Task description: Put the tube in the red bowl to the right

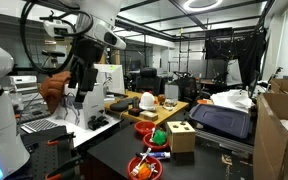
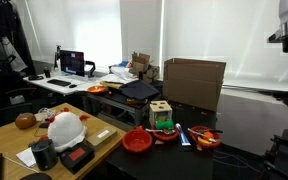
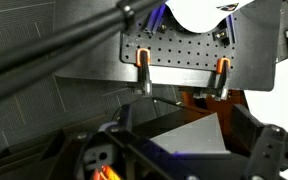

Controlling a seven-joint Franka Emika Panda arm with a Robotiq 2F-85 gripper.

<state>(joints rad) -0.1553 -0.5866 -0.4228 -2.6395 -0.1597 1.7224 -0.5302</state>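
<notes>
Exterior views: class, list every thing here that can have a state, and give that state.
claw: raised above the table, open or shut unclear.
tube: seems to lie on the table, outside the bowls.
red bowl: upright, looks empty.
second red bowl: upright, holds colourful items.
monitor: screen lit.

A thin, straight, pale bluish-white tube (image 2: pixel 182 134) is seen lying flat on the dark counter (image 2: pixel 169 160), near its front edge. It is flanked by two round red bowls: a red bowl (image 2: pixel 136 141) holding a green piece and a red bowl holding small coloured items (image 2: pixel 206 138), just beside the tube.
</notes>
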